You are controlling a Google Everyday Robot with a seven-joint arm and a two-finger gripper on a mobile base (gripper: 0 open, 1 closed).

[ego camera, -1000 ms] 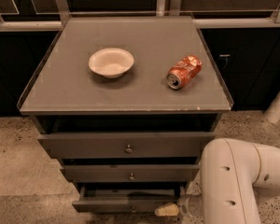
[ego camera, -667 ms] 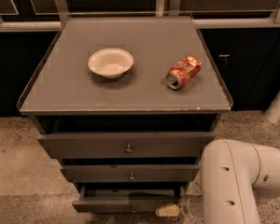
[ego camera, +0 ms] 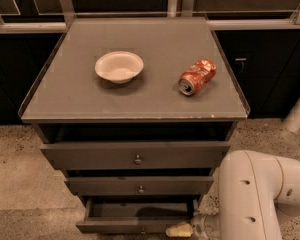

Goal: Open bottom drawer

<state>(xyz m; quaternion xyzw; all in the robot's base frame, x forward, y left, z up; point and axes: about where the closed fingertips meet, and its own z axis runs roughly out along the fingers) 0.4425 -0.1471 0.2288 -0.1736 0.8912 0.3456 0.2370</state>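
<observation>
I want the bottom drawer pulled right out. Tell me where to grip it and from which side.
Take the bottom drawer by the small round knob at the middle of its slim front, coming straight in from the front, low down. The drawer stands partly out, so its front's top edge could probably be hooked from above instead. The gripper sits by the front's right end.

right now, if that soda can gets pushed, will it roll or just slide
Probably rolls unevenly: the can lies on its side on the flat cabinet top, but it looks crumpled, so it may wobble and stop soon. Likely light, being crushed. The hand is low down at the bottom drawer front, not near it.
</observation>
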